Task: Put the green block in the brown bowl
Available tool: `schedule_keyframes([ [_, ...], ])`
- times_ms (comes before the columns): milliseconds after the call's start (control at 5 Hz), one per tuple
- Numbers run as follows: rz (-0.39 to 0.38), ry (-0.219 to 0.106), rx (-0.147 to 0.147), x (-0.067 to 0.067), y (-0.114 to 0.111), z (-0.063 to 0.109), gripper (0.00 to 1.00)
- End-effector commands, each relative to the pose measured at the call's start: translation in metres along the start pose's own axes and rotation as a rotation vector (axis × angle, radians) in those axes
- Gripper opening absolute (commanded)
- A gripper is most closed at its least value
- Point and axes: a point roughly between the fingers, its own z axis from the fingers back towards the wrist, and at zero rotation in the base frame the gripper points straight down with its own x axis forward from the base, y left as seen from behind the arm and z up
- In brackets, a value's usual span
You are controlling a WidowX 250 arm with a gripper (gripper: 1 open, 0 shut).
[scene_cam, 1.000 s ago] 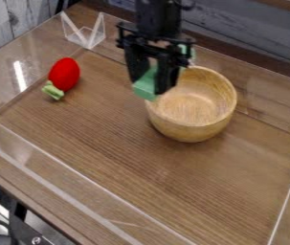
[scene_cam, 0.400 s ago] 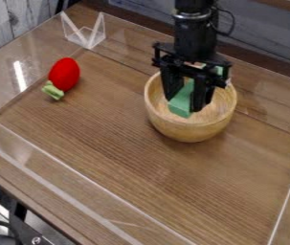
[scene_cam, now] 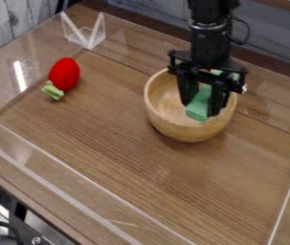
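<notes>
The claw [scene_cam: 208, 93] is gripping the green block [scene_cam: 206, 104] tightly, holding it down inside the brown bowl [scene_cam: 173, 120], so the placing step is nearing release, which calls for opening.

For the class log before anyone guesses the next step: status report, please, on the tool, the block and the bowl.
Tool shut on green block. Block held inside brown bowl, not released. Red strawberry toy far off left, nothing blocking.
</notes>
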Motion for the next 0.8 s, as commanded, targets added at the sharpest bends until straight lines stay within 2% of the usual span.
schedule_keyframes([
  [0, 0.026, -0.075, -0.009, 0.010, 0.001, 0.010, 0.00],
  [200, 0.061, -0.094, -0.015, 0.014, 0.009, 0.009, 0.00],
  [600, 0.019, -0.108, -0.024, 0.045, 0.032, 0.031, 0.00],
])
